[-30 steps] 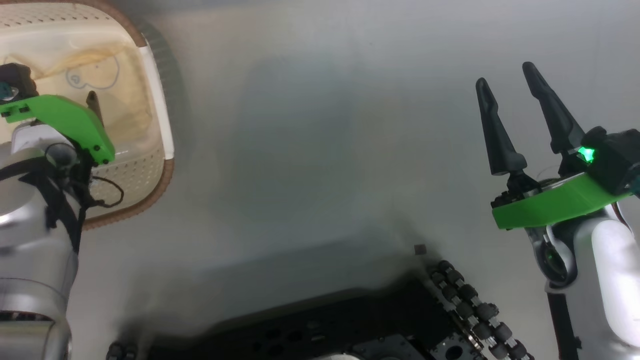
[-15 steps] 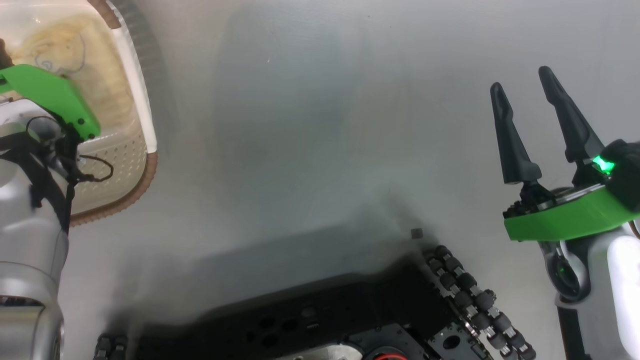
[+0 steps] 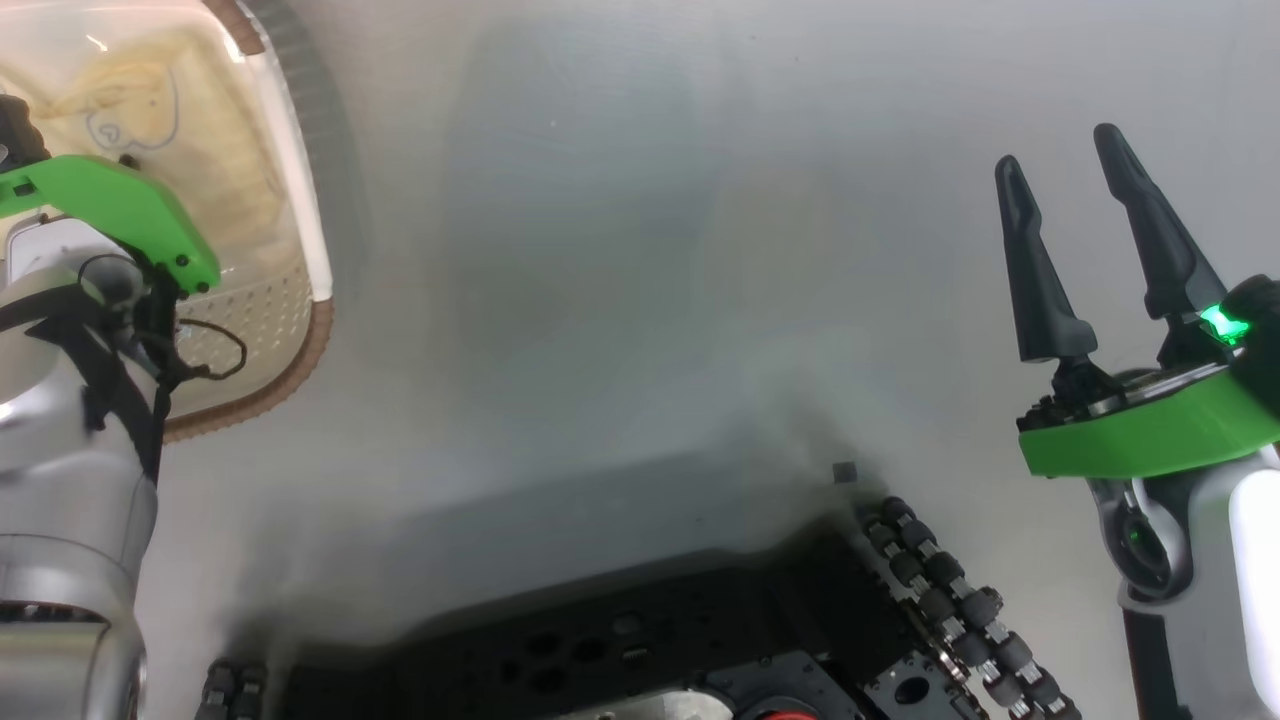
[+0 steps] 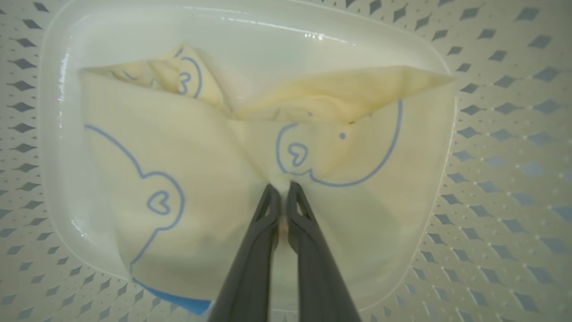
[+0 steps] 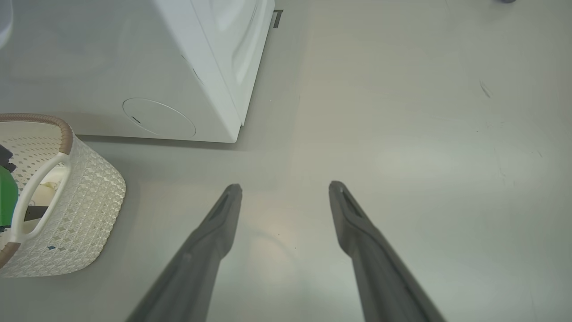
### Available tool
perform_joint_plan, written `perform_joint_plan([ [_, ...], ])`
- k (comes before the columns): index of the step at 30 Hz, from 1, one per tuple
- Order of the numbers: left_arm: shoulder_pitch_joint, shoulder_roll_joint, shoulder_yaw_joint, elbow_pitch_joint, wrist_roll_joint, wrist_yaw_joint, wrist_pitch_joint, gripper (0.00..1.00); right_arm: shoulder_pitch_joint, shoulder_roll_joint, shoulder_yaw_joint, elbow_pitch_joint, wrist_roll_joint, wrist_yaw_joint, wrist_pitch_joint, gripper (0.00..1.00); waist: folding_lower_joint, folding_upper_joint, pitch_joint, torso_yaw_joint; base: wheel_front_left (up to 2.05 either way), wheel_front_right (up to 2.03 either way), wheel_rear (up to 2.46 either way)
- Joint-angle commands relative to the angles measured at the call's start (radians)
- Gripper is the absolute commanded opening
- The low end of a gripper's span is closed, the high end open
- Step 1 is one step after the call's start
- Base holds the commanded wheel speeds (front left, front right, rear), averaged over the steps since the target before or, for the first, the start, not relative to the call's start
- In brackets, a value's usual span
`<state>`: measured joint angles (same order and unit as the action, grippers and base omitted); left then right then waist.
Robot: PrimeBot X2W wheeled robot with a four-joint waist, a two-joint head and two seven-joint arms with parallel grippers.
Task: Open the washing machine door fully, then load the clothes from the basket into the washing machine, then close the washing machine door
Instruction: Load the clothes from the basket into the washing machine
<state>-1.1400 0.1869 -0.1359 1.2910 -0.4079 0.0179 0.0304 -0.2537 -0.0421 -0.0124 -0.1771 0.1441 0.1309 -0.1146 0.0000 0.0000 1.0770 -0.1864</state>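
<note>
Grey floor (image 3: 640,250), basket (image 4: 491,134); clothes (image 4: 187,147) pinched between left fingers (image 4: 250,268)

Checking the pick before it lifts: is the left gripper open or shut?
Shut: the fingers of the left gripper meet, pinching a fold of the clothes inside the basket.

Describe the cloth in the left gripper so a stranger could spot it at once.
Start at the white washing machine; beside it stands the cream perforated basket. Inside lies the pale yellow cloth, pinched by the left gripper. Thin blue outline drawings with hearts set it apart from the plain basket.
</note>
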Motion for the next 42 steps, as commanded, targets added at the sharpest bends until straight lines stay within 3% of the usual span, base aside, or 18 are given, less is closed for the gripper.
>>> perform_joint_plan([
  [1,0.046,0.034,0.007,-0.004,-0.004,0.0,-0.038,0.0,0.022,-0.008,0.011,-0.018,0.007,0.0,-0.01,1.0,0.0,0.0,-0.01,0.014,0.0,0.0,0.0],
  [12,0.099,-0.001,0.01,-0.013,-0.02,-0.011,-0.252,0.0,0.019,-0.008,-0.038,0.014,-0.033,0.0,0.001,1.0,0.0,0.0,-0.159,0.093,0.0,0.0,0.0],
  [17,0.152,-0.007,0.027,-0.067,-0.033,-0.027,-0.289,0.0,0.031,-0.008,-0.058,0.03,-0.036,0.0,0.013,1.0,0.0,0.0,-0.248,0.112,0.0,0.0,0.0],
  [32,0.533,-0.022,0.144,-0.644,0.085,0.039,-0.292,0.0,0.111,-0.008,-0.082,0.082,-0.025,0.0,0.032,1.0,0.0,0.0,-0.538,0.127,0.0,0.0,0.0],
  [42,0.744,-0.044,0.176,-0.851,0.148,0.045,-0.292,0.0,0.172,-0.008,-0.086,0.117,-0.021,0.0,0.047,1.0,0.0,0.0,-0.716,0.129,0.0,0.0,0.0],
])
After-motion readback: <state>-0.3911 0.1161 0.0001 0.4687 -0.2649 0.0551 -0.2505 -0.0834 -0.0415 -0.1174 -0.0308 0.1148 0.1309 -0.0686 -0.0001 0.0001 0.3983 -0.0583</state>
